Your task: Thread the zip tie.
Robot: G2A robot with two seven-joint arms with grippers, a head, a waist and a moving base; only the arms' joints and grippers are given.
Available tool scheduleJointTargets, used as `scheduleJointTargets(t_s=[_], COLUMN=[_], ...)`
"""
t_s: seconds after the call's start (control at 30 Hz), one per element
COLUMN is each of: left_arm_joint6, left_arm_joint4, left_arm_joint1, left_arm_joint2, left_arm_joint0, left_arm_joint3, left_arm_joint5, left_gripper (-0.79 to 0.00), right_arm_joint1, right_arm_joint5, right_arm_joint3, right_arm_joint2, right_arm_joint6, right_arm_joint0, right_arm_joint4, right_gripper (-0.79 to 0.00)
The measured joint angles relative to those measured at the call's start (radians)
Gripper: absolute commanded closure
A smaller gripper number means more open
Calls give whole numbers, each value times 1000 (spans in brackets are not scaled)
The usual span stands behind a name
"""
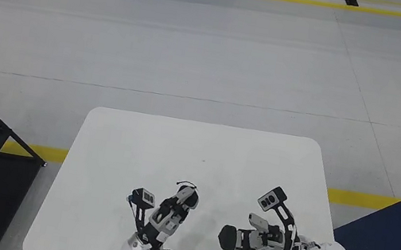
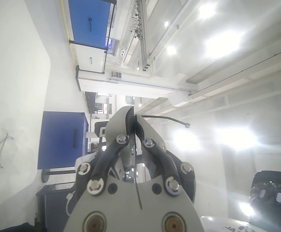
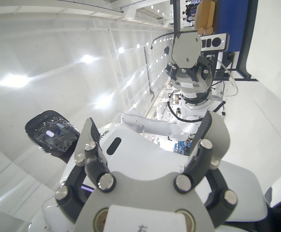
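The left gripper (image 2: 134, 119) pinches the black zip tie (image 2: 169, 118) above the middle of the table (image 1: 181, 146); beside it, the right gripper (image 3: 150, 123) stands spread wide.

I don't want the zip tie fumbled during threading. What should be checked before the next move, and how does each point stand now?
1. Left gripper shut on the zip tie: ok.
2. Head sticks out free beyond the fingertips: ok.
3. Tail end hangs loose behind the fingers: ok.
4. Right gripper open and empty, facing the left one: ok.
5. Tail passed through the head: not ok, the strap is unlooped.
6. Which way the head's slot faces: cannot tell.
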Motion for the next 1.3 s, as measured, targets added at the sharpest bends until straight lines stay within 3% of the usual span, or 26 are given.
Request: scheduleJointTargets(t_s=[0.27,0.63,0.8,1.0,1.3], left_arm_joint6=[-72,-84,-149,-213,-223], left_arm_joint4=[-126,-107,-102,-111,-158], left_arm_joint1=[-1,-1,-3,-2,-5], left_arm_joint2=[-2,6,33,40,58], left_arm_joint0=[6,0,-5,-15,-15], left_arm_joint3=[-6,-3,18,53,33], left_arm_joint5=[-30,-29,-82,-135,-104], left_gripper=[0,0,0,0,0], right_arm_joint1=[-13,-20,-29,-34,-33], right_arm_joint5=[31,57,73,77,70], right_arm_joint3=[121,146,202,251,236], right_arm_joint2=[-55,-82,-111,-125,-130], right_arm_joint6=[34,-5,8,25,-8], right_arm_joint0=[62,70,100,135,135], right_arm_joint4=[135,165,227,235,192], right_gripper=[-785,-785,-785,-785,-785])
